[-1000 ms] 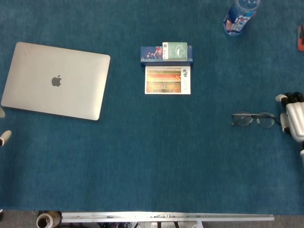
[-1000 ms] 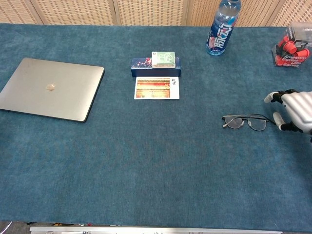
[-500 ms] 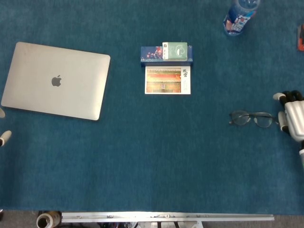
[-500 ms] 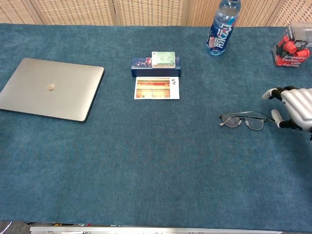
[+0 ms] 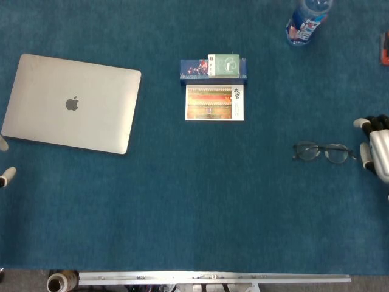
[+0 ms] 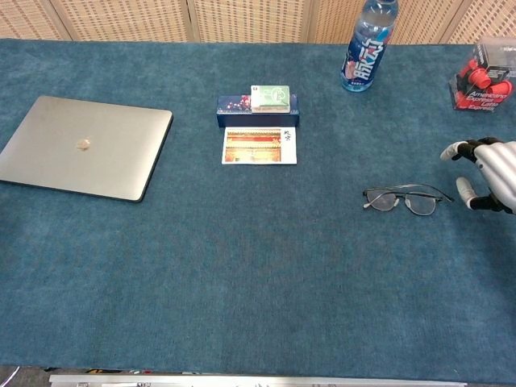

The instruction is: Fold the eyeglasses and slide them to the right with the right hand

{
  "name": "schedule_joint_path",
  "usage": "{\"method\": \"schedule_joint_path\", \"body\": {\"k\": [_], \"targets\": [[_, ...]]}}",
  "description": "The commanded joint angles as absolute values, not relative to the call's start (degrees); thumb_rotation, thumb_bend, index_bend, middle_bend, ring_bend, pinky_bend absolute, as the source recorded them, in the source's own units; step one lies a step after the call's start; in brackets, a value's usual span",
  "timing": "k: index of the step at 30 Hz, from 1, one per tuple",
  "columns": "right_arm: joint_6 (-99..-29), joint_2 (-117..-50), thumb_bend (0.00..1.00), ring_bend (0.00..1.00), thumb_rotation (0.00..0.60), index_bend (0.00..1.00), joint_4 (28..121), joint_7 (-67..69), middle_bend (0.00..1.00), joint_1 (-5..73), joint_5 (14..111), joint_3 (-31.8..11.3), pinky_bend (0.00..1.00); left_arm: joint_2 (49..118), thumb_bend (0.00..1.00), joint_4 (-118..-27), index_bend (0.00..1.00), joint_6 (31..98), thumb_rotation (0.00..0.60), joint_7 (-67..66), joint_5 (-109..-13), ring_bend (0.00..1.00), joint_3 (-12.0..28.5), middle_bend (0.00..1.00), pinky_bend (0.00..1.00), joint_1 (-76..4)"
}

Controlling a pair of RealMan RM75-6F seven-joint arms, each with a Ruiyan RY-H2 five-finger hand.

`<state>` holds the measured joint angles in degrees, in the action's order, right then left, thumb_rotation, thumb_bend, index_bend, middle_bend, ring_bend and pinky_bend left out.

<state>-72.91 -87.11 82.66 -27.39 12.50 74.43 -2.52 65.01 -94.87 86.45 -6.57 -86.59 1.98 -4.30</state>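
The eyeglasses point(image 5: 323, 152) point(image 6: 406, 199) lie folded and flat on the blue table cloth at the right side. My right hand point(image 5: 378, 151) point(image 6: 489, 176) is just right of them at the frame edge, its fingers apart and a small gap between it and the glasses. It holds nothing. Of my left hand point(image 5: 5, 176) only white fingertips show at the far left edge of the head view, well away from the glasses; how they lie is unclear.
A closed silver laptop point(image 5: 72, 103) lies at the left. A postcard point(image 5: 214, 102) and a small box stack point(image 5: 213, 67) sit at centre back. A water bottle point(image 6: 368, 44) and a clear box of red coffee capsules point(image 6: 484, 78) stand at the back right.
The right hand has drawn back to the right, off the glasses. The glasses shifted slightly left and now lie free.
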Motion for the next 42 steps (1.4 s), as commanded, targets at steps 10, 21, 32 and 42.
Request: {"method": "schedule_joint_path", "body": {"k": [10,21,32,42], "targets": [[-73.1,-87.6,0.50,0.24,0.600,0.31,83.2,-26.8,0.32,13.9,75.3,-4.1,0.45,64.9,0.00,-94.9,0.50,86.3,0.600,-6.6,-86.6,0.35,2.0,0.48,0.54,-4.4],[-69.9,-92.4,0.50,0.24,0.600,0.31,77.2,-25.7,0.32,16.5,74.7,-4.9,0.45,64.7,0.00,-94.8,0.50,86.3,0.600,-6.5,-86.5,0.35,1.8,0.48,0.54,-4.2],[-68.5,-94.1,0.50,0.24,0.600,0.31,74.9,-25.6,0.32,17.5,75.0,-4.2,0.45,64.9,0.00,-94.1,0.50,86.3,0.600,-5.5,-86.2,0.35,1.7,0.48,0.54,-4.0],[-68.3,-93.8,0.50,0.24,0.600,0.31,74.5,-26.6,0.32,17.5,74.9,-3.5,0.45,65.0,0.00,-94.0,0.50,86.5,0.600,-5.4,-86.4,0.35,1.7,0.48,0.54,-3.9]]}}
